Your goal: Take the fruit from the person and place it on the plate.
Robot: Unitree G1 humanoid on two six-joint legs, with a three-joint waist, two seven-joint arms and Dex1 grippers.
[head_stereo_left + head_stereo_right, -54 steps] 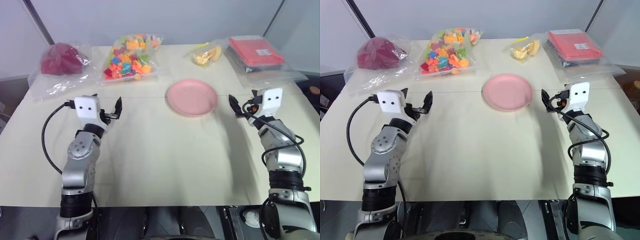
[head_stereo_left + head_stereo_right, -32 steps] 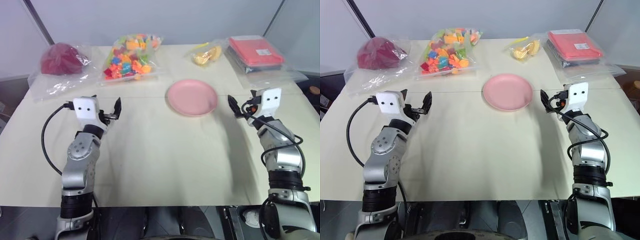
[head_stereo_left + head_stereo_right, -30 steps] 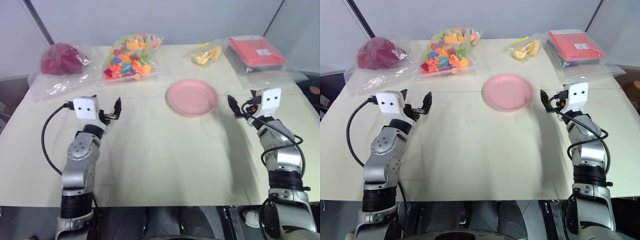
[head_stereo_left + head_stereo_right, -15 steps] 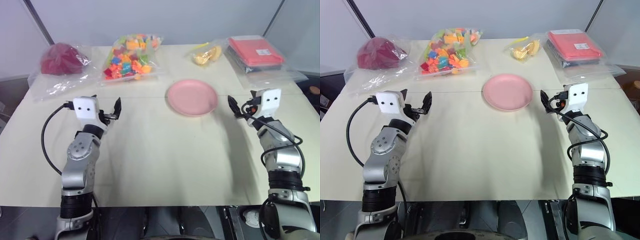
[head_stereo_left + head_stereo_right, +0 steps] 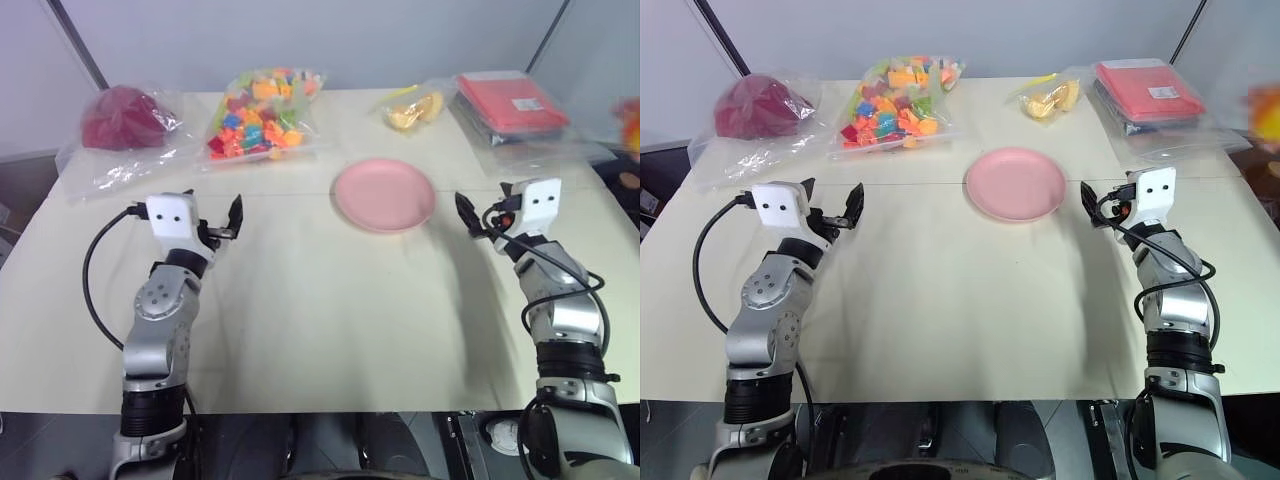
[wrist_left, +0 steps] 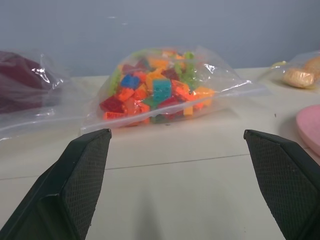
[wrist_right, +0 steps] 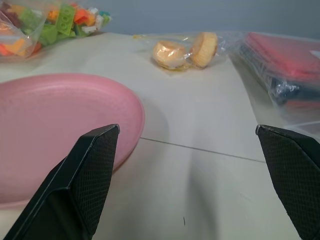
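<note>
Table (image 5: 330,330) cream, grey wall behind; pink plate (image 5: 384,194) bare; both pincers (image 5: 222,222) (image 5: 470,215) apart, empty.

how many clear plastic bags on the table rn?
4. Clear bag with a dark red lump at the far left corner; bag of colourful blocks beside it; small bag of pale orange pieces behind the pink plate; bag around the red flat packet far right.

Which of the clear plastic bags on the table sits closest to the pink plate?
The small clear bag of pale orange-yellow pieces, just beyond the round pink plate. The bag of colourful blocks and the dark-red bag lie farther left.
</note>
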